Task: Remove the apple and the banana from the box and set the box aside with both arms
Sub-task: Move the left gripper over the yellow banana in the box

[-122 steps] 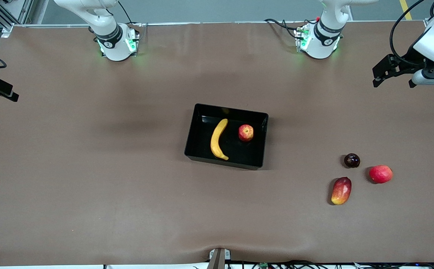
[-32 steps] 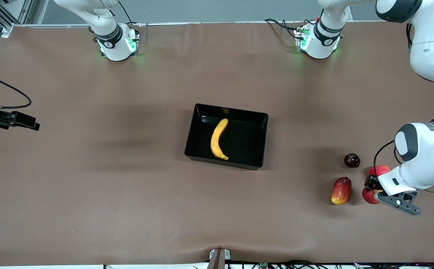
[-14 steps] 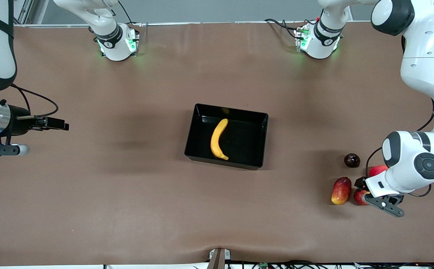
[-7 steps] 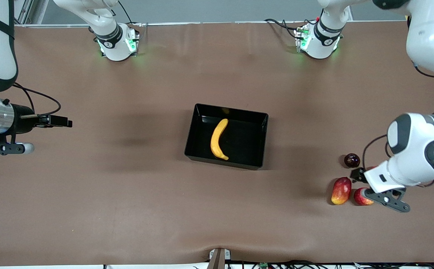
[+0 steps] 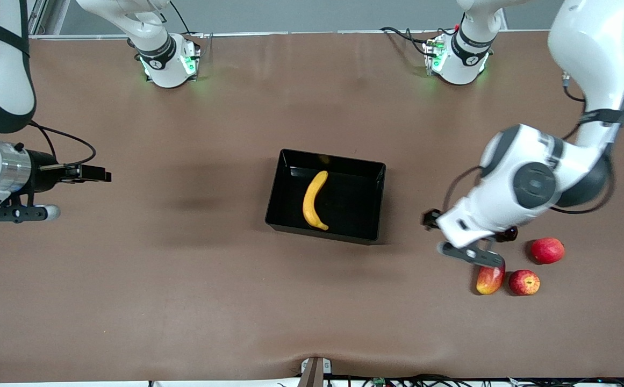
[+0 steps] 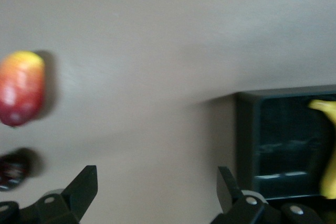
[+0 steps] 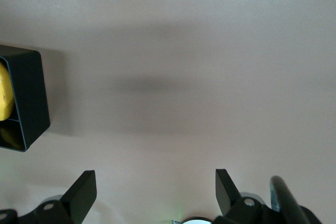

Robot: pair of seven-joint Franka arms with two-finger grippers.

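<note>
Both hands are spread wide and carry nothing. The left hand point(image 5: 432, 219) is over bare tabletop point(image 5: 183, 295) between the box point(image 5: 352, 207) and the loose fruit. In the left wrist view, the left hand point(image 6: 157, 182) has only brown surface between its fingers. The right hand point(image 5: 94, 174) is over bare tabletop at the right arm's end, mid-height in the frame and well apart from the box. The right wrist view agrees, with nothing between the fingers of the right hand point(image 7: 155, 182).

The apple point(image 5: 524, 282) is out of the box. It sits on the tabletop low in the frame at the left arm's end, just beside the mango point(image 5: 488, 280). A plain red fruit point(image 5: 547, 250) lies near it, higher in the frame. A dark fruit point(image 5: 508, 234) is half hidden under the left wrist. The banana point(image 5: 314, 200) lies flat in the box at frame centre, so we judge it the next thing to take out.

- The banana is curved and lies flat, so a pinch off its middle could let it swing or slip.
- Fingers coming down near the low wall could catch it and shove the light box.
- Uneven grips in the two-arm move could twist or tip the box.
- The apple is round and may roll if the left arm brushes that cluster.

We see no brand, label or other writing we can read.
</note>
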